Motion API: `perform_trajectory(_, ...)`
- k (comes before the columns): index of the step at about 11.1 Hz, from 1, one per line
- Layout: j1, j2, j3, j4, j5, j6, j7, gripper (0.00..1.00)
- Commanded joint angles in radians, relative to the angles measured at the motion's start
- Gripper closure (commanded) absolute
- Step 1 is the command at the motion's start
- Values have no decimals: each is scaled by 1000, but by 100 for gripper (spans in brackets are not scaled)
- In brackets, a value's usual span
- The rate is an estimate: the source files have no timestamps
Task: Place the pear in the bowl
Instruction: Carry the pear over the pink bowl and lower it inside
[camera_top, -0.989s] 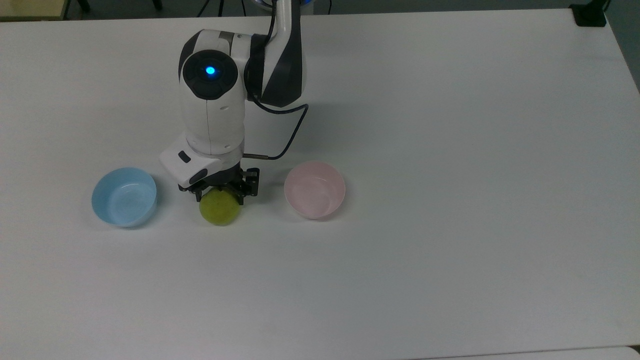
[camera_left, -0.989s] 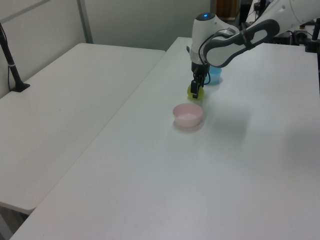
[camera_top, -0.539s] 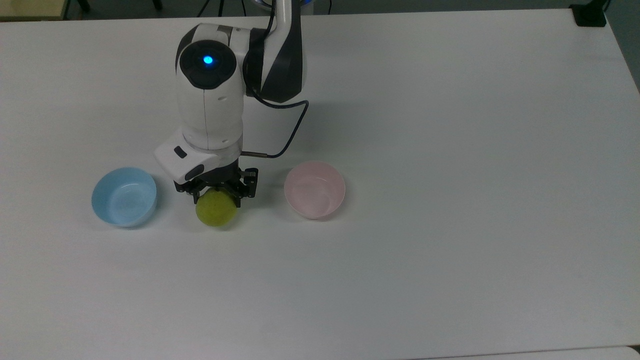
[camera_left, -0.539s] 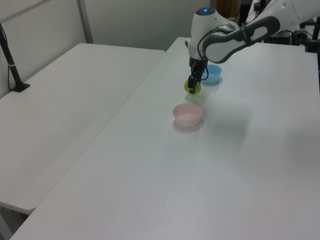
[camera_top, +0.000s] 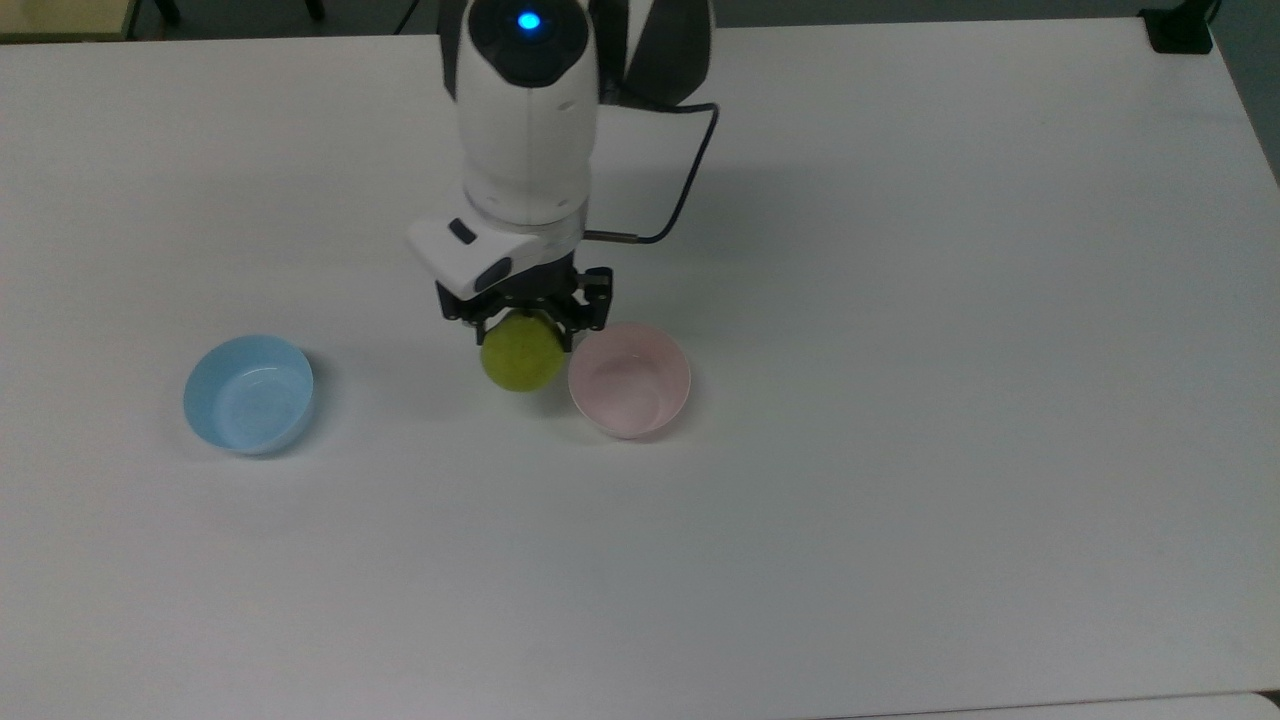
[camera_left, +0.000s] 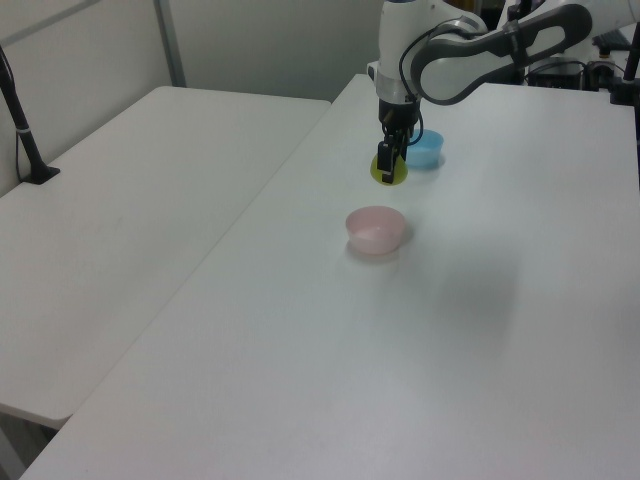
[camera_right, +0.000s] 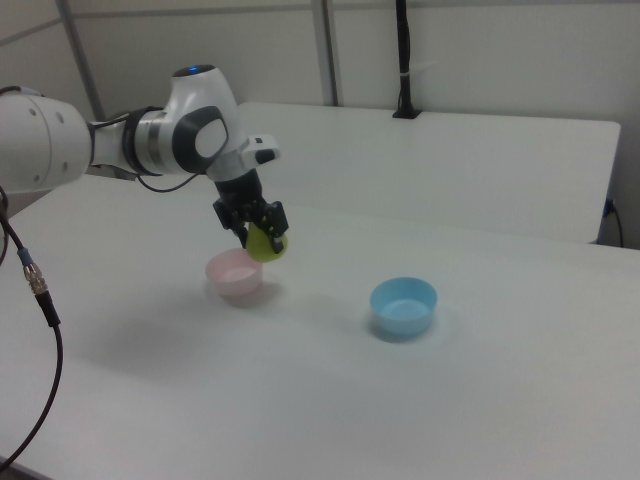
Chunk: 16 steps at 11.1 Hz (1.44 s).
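Hanging clear of the white table (camera_top: 900, 500), the pear (camera_top: 521, 353) (yellow-green) sits clamped in the gripper (camera_top: 527, 322), just at the top view's left of the pink bowl (camera_top: 630, 379); blue bowl (camera_top: 248, 394) well apart.

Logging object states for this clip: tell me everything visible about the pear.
The pear is a small, rounded, yellow-green fruit with a matte skin. It hangs off the table, its sides pinched in the black jaws of the gripper, which alone touch it. In the top view it sits just left of the pink bowl, not yet over it; the right view shows it above the bowl's rim height.
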Motion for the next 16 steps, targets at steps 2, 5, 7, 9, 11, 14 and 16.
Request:
perform_trajectory(2,97,-12,-10,-43,-7,0,122,53)
perform_trajectory(5,128,20,-8,-47,-7,40,135,53)
perform_trajectory(7,143,41,-8,-47,-7,66,136,53)
perform_trajectory(9,145,52,-8,-44,-5,92,136,50)
perform_trajectory(11,143,72,-8,-41,-5,120,136,37)
perform_trajectory(14,140,69,-8,-40,-2,111,161,0)
perform_trajectory(16,134,63,-8,-38,-1,106,166,0)
